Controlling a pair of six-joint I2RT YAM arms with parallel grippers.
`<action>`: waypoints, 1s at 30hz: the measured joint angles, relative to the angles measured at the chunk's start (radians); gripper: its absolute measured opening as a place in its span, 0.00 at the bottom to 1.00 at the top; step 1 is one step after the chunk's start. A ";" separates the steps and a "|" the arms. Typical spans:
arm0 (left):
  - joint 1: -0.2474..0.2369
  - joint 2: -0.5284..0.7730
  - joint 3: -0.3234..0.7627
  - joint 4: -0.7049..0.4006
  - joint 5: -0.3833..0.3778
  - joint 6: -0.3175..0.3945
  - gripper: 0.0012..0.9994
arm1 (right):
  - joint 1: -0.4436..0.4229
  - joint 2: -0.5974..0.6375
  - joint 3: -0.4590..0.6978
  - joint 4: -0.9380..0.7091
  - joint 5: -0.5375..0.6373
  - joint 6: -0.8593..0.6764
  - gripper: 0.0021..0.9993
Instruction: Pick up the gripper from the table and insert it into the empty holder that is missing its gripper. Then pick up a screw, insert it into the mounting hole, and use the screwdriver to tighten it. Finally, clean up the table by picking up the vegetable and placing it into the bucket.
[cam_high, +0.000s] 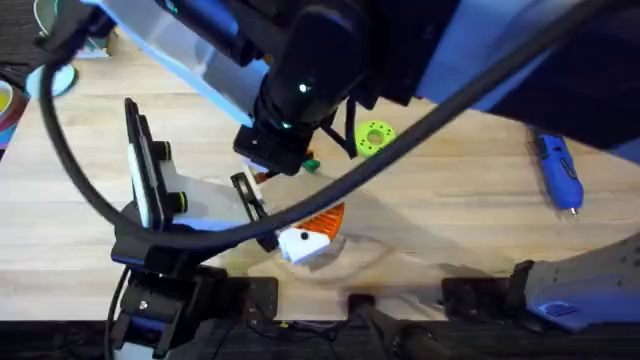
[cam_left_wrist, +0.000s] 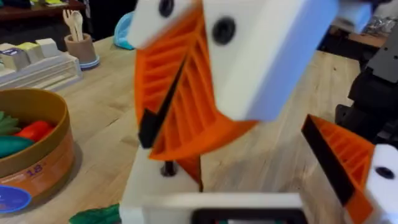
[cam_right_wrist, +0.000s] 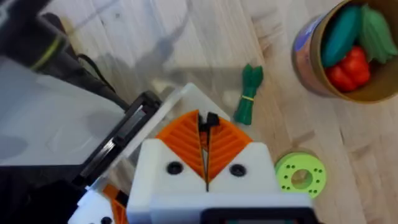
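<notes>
My right gripper (cam_right_wrist: 206, 124) is shut, its orange ribbed pads pinching a small black screw-like piece over a white plate (cam_right_wrist: 186, 99). The left wrist view has that gripper (cam_left_wrist: 152, 127) close up. The orange gripper wedge (cam_left_wrist: 339, 155) sits against a white holder (cam_left_wrist: 382, 177) beside the plate; from overhead the pair (cam_high: 310, 240) is a finger of my left gripper (cam_high: 255, 210). The dark green vegetable (cam_right_wrist: 249, 93) lies on the wood between the plate and the bucket (cam_right_wrist: 305, 56), which holds toy food. The blue screwdriver (cam_high: 558, 170) rests at the far right.
A lime-green disc (cam_right_wrist: 300, 176) lies close to the right gripper. My right arm (cam_high: 300, 90) hangs large and dark over the table's middle, with a cable (cam_high: 420, 130) across it. A beige cup (cam_left_wrist: 81, 46) and a tray stand at the far edge.
</notes>
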 joint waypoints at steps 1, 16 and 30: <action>0.000 0.000 0.000 0.000 0.000 0.000 0.99 | 0.000 0.004 0.000 -0.008 0.000 0.000 0.00; 0.001 0.005 0.000 -0.001 0.000 -0.012 0.99 | 0.000 0.029 0.001 -0.010 -0.001 0.001 0.00; -0.001 0.005 0.000 -0.001 0.006 -0.012 0.99 | -0.036 0.025 0.007 -0.005 0.058 0.012 0.99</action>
